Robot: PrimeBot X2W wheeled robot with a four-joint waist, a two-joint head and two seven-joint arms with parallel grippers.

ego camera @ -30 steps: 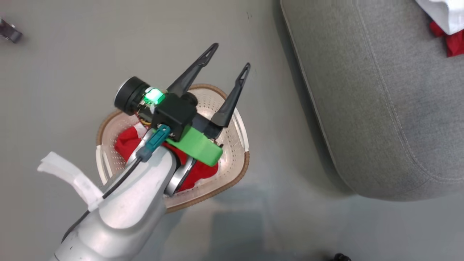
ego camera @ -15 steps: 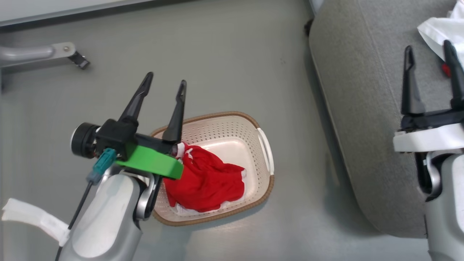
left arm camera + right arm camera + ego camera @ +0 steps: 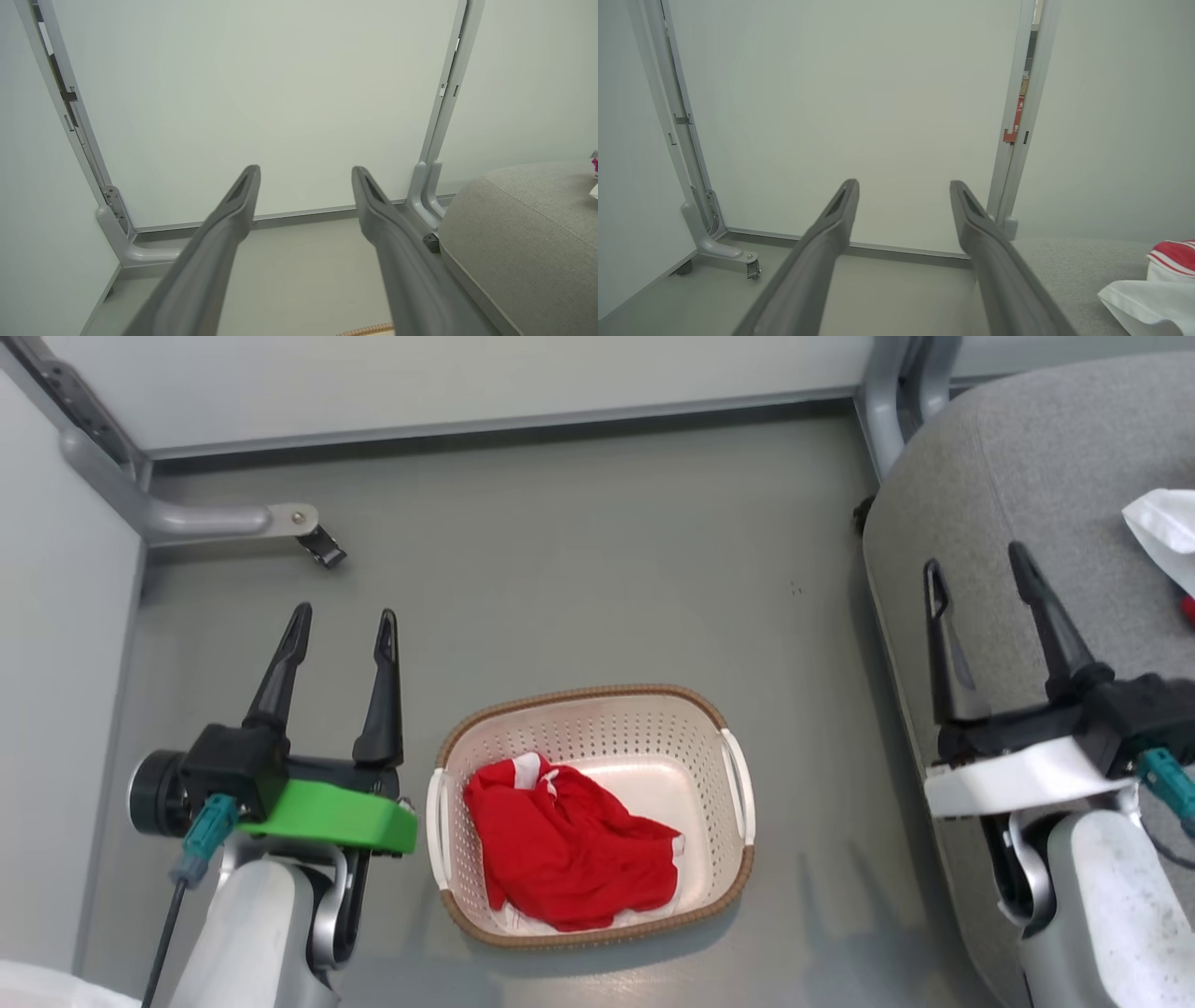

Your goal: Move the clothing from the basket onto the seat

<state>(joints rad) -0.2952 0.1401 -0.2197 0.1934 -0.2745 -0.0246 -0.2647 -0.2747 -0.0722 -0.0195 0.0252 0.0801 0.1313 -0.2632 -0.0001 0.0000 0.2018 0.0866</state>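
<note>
a pick looks due: left hand (image 3: 344, 612) and right hand (image 3: 974, 557) both spread and empty, clothing (image 3: 569, 849) bunched in the basket (image 3: 579, 693) at lower centre, so one must dip in and pinch it.

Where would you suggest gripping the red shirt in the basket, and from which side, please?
Probably the bunched folds mid-heap on the red shirt, coming down from above: the basket walls block sideways approaches, and crumpled ridges suit pinching. The open left gripper is nearest.

seat (image 3: 1036, 476) cropped rightward, white cloth (image 3: 1167, 527) (likewise)
</note>
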